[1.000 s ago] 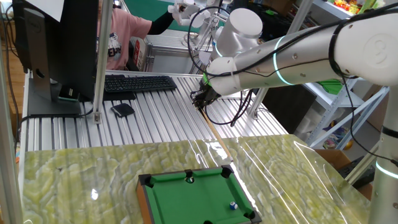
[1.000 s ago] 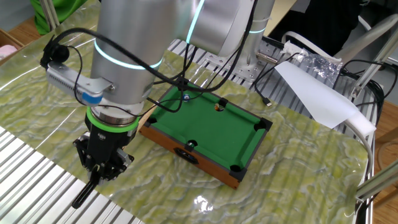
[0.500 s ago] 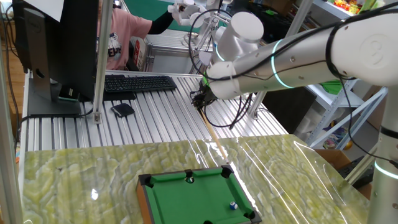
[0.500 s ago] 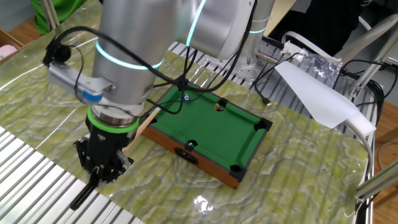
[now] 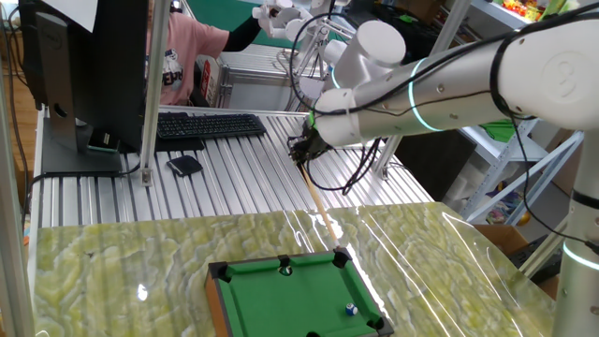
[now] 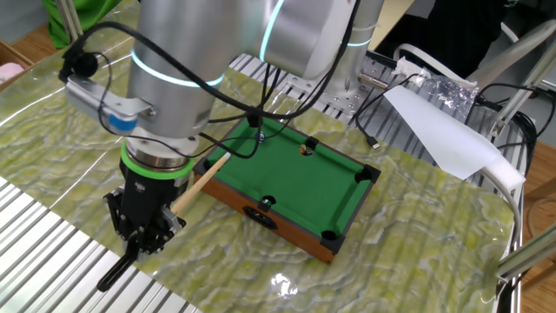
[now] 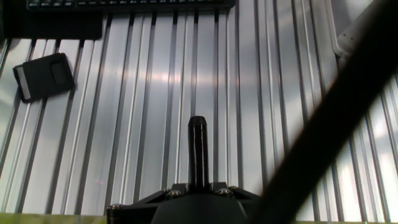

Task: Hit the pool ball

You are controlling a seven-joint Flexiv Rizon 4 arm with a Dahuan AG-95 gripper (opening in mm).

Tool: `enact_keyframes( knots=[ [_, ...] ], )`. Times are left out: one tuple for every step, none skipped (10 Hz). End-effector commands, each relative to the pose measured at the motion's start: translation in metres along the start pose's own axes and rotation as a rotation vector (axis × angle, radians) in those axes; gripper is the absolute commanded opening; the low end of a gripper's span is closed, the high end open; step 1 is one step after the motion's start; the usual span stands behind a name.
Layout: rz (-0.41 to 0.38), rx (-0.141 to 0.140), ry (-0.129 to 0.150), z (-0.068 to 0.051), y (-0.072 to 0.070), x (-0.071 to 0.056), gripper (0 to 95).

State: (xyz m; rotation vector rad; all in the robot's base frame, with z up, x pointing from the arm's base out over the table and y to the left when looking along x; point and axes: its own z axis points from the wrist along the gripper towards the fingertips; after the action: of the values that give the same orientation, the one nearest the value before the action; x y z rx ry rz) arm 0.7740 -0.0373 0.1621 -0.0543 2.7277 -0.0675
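The pool ball (image 5: 351, 308), tiny and blue with a white patch, lies on the green felt of the mini pool table (image 5: 214, 301) near its right rail. It shows again as the pool ball (image 6: 260, 136) at the far-left end of the table (image 6: 287, 231). My gripper (image 5: 304, 147) hangs over the ribbed aluminium top, well short of the table, shut on a cue stick (image 5: 321, 209) that slants down toward the table's corner. From the other side, my gripper (image 6: 143, 231) grips the cue (image 6: 198, 180), whose black butt (image 7: 198, 149) sticks out behind.
A dark small ball (image 5: 286, 270) sits by the table's far rail. A keyboard (image 5: 206, 124), a black device (image 5: 184, 166), a monitor (image 5: 84, 65) and a person in pink (image 5: 182, 56) are behind. White paper (image 6: 443, 130) lies beyond. A dark cable (image 7: 323, 130) crosses the hand view.
My wrist has turned, swinging the cue's wooden shaft round so that it now points at the pool table's corner. The balls have not moved.
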Motion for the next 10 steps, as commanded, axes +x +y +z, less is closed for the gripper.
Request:
enact_keyframes(
  knots=[
    [-0.038,0.041,-0.035,-0.002,0.000,0.002,0.0],
    [-0.032,0.040,-0.034,-0.002,0.000,0.002,0.0],
    [-0.026,0.040,-0.032,-0.002,0.000,0.002,0.0],
    [-0.025,0.039,-0.024,-0.002,0.000,0.002,0.0],
    [-0.015,0.038,-0.018,-0.003,0.001,0.002,0.0],
    [-0.011,0.037,-0.016,-0.003,0.002,0.002,0.0],
    [-0.008,0.037,-0.016,-0.004,0.005,0.003,0.0],
    [-0.002,0.036,-0.017,-0.005,0.007,0.004,0.0],
    [-0.018,0.035,-0.017,-0.005,0.010,0.004,0.0],
    [-0.026,0.035,-0.018,-0.005,0.010,0.004,0.0]
  ],
)
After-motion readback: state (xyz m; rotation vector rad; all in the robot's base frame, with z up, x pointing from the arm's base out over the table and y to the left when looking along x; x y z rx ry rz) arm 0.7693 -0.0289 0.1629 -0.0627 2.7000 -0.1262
